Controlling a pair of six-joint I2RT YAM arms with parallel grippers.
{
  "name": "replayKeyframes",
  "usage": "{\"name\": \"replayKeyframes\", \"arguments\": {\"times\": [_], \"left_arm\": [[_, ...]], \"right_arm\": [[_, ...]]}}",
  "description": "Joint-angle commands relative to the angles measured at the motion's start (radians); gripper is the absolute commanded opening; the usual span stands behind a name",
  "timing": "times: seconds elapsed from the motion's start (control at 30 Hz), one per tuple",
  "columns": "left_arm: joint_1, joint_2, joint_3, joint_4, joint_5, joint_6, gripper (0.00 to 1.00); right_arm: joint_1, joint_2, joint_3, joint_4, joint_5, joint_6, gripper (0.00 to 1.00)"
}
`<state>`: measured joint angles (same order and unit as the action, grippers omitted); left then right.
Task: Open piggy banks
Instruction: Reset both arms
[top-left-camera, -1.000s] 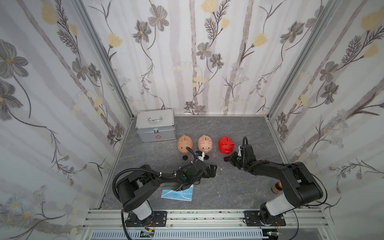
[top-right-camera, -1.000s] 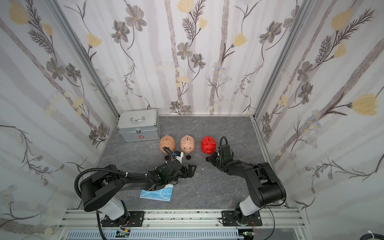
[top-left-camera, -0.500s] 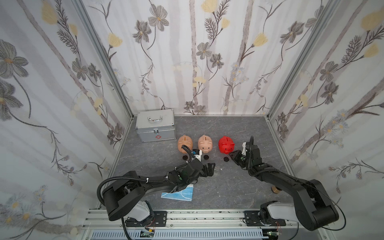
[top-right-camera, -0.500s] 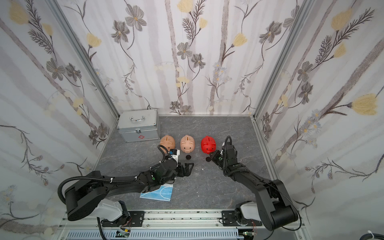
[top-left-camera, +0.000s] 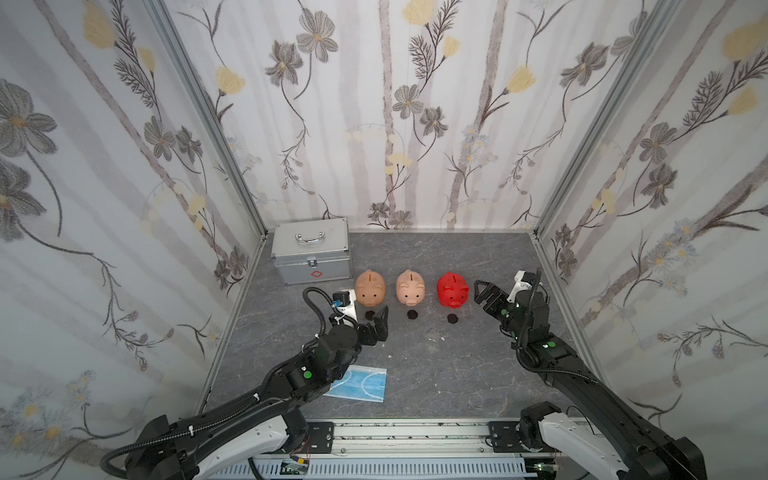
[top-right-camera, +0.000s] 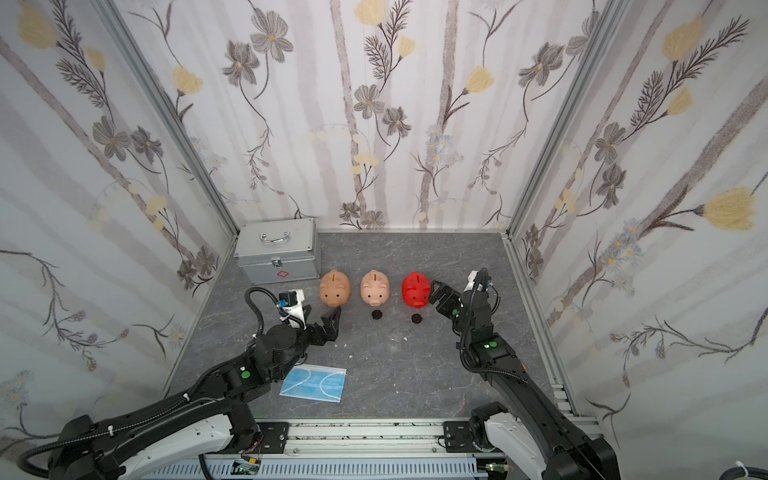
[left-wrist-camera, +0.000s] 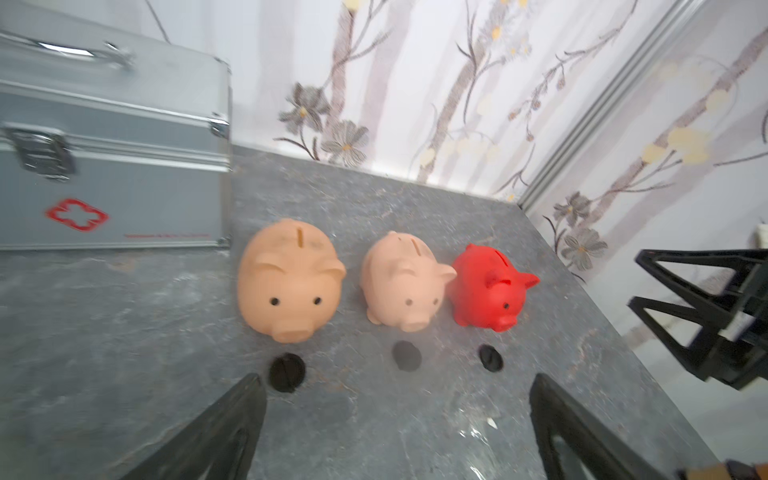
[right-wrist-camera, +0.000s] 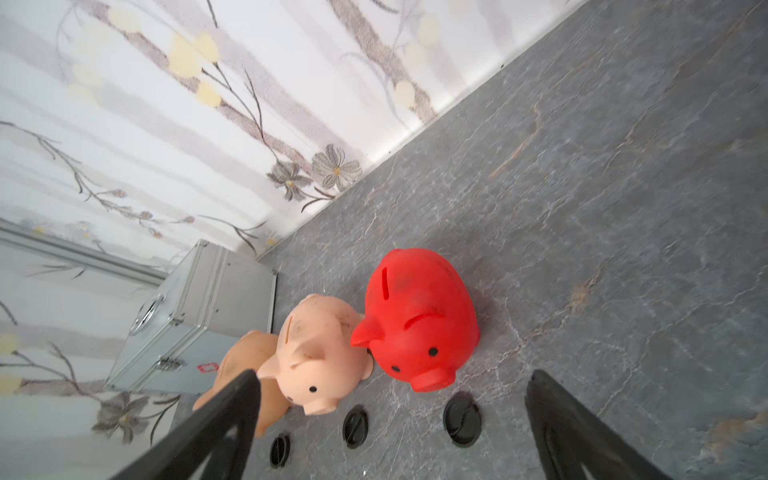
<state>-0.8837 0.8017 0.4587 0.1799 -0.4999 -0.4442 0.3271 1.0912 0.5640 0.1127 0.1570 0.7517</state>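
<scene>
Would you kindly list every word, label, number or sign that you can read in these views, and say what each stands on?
Red cross outline, a sign without letters: on the front of the silver metal case, below its latch.
Thin line of red print beside the cross, on the same front: too small and blurred to read.
No other words or numbers can be read in any view.

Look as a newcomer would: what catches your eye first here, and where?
A row of three piggy banks stands in the middle of the grey table, two peach and the red one nearest the open right tool. A small black plug lies before each snout. A silver case sits in the back corner, a blue face mask near the front edge.
</scene>
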Motion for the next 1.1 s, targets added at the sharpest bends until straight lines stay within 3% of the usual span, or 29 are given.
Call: {"name": "replayKeyframes", "arguments": {"times": [0.0,0.1,0.2,0.3,0.5,0.6,0.77,0.93,1.07], "left_arm": [[0.082,-0.083,-0.035,-0.020,-0.073,0.087,1.00],[0.165,-0.163,-0.069,-0.028,-0.132,0.143,1.00],[0.234,-0.228,-0.146,0.047,-0.173,0.310,1.00],[0.310,-0.284,-0.204,0.047,-0.226,0.373,1.00],[0.497,-0.293,-0.341,0.191,-0.050,0.430,1.00],[0.580,-0.197,-0.347,0.242,0.015,0.404,1.00],[0.663,0.082,-0.327,0.435,0.079,0.402,1.00],[0.738,0.345,-0.269,0.623,0.166,0.410,1.00],[0.795,0.497,-0.209,0.715,0.262,0.411,1.00]], "right_arm": [[-0.002,0.009,0.029,0.005,0.195,-0.056,1.00],[-0.017,0.015,0.018,0.079,0.271,-0.106,1.00],[-0.035,0.028,-0.003,0.160,0.347,-0.163,1.00],[-0.069,0.041,-0.002,0.204,0.392,-0.230,1.00],[-0.164,0.113,-0.023,0.271,0.413,-0.381,1.00],[-0.217,0.143,-0.069,0.344,0.386,-0.443,1.00],[-0.294,0.207,-0.138,0.483,0.293,-0.478,1.00],[-0.318,0.299,-0.143,0.575,0.168,-0.557,1.00],[-0.322,0.338,-0.148,0.628,0.149,-0.598,1.00]]}}
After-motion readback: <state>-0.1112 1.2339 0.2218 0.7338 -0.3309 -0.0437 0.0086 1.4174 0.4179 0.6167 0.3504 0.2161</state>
